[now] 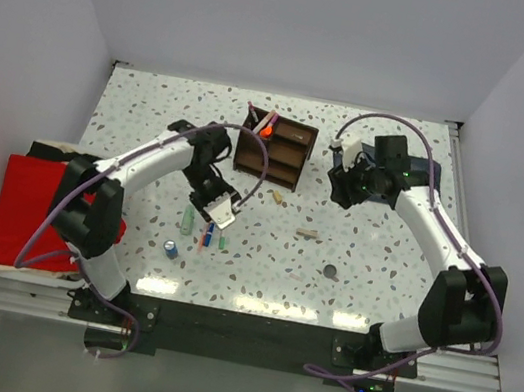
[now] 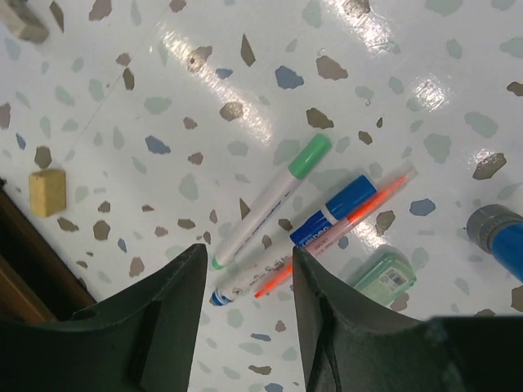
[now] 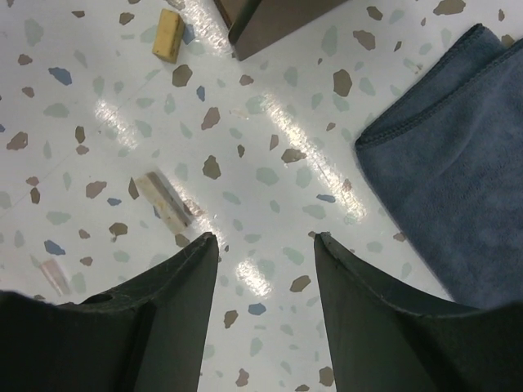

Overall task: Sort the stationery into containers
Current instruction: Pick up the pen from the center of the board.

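Left gripper [image 2: 247, 265] hangs open-jawed and empty over the pens [image 1: 207, 235] by the near edge of the tabletop [image 1: 383, 258], left of centre: best to straddle the green-capped pen [image 2: 270, 202] mid-barrel, clear of the blue pen [image 2: 331, 219] just beside it; right gripper [image 3: 263, 241] likewise parted, empty.

Bright overhead light streaks glare across the glossy table [image 2: 458, 49].
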Controlling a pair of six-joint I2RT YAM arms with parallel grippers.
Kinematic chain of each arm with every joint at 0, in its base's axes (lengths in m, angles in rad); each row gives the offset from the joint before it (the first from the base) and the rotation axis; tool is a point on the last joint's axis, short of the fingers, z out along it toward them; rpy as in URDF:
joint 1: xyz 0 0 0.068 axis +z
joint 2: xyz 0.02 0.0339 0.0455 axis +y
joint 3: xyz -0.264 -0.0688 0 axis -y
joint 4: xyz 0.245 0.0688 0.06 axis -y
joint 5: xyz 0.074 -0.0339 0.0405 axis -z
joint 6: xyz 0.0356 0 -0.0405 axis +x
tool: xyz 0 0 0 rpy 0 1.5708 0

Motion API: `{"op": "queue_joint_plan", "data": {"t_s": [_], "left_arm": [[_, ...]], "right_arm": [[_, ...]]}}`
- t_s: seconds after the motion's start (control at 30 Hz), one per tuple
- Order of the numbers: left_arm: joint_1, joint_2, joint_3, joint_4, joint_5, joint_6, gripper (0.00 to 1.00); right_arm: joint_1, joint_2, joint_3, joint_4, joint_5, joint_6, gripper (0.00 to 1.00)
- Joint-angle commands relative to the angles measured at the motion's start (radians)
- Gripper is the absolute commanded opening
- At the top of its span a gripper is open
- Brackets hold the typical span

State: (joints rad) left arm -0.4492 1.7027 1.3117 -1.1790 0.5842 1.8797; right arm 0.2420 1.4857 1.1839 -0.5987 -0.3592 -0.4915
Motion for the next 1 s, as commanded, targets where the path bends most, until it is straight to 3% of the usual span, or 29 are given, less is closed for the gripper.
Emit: {"op": "queue_joint_plan", "data": {"t_s": [0.0, 0.37, 0.67, 0.87, 0.97], "left_arm": [[-0.078, 0.024, -0.002, -0.004, -0.098, 0.073, 0.5], [-0.138, 0.182, 0.043, 0.021, -0.222, 0.079, 0.44], [-0.155, 0.189, -0.074, 0.183, -0.225, 0.046, 0.41], [-0.167, 0.205, -0.126, 0.223, -0.227, 0.009, 0.33], [-0.18, 0.235, -0.111, 0.21, -0.227, -0.025, 0.24]], "right_arm": [[0.006, -0.085, -0.058, 0.028, -0.04, -0.009, 0.55], [0.006, -0.153, -0.116, 0.046, -0.047, 0.019, 0.56], [0.006, -0.154, -0.133, 0.046, -0.034, 0.024, 0.56], [0.006, -0.131, -0.119, 0.046, -0.03, 0.022, 0.56], [0.006, -0.124, -0.11, 0.045, -0.03, 0.024, 0.56]]}}
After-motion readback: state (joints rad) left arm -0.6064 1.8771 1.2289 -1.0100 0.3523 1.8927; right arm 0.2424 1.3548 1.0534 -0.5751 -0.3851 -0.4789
